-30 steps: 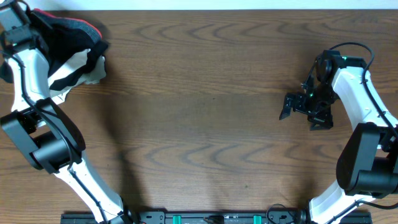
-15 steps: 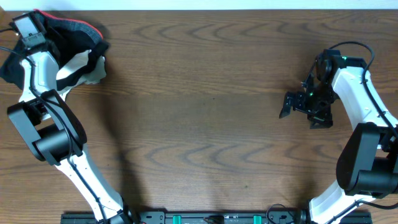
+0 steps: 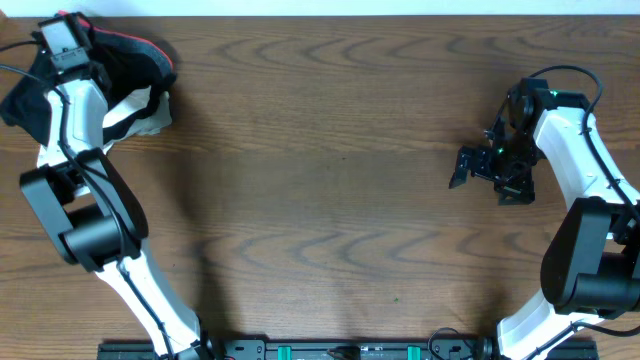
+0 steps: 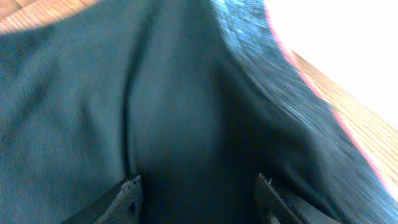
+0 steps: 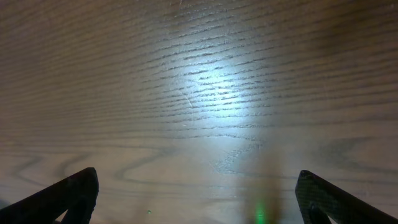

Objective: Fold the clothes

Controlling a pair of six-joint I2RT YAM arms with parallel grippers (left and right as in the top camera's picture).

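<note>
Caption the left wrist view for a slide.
Open left gripper over a soft black fabric garment with grey, red-edged waistband; brown wooden table beyond.

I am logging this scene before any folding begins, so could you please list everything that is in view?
black garment: one, black with a grey band edged in red, bunched at the table's far left corner.
pale cloth: white to beige, lying against the black garment; cannot tell whether one piece or two.
table: one, dark brown wood grain, under everything.
left arm: one, white with black joints, reaching over the garment.
right arm: one, white with black joints, at the right side.
left gripper: one, dark fingers, open, close over the black fabric.
right gripper: one, dark fingers, open, over bare wood.
</note>
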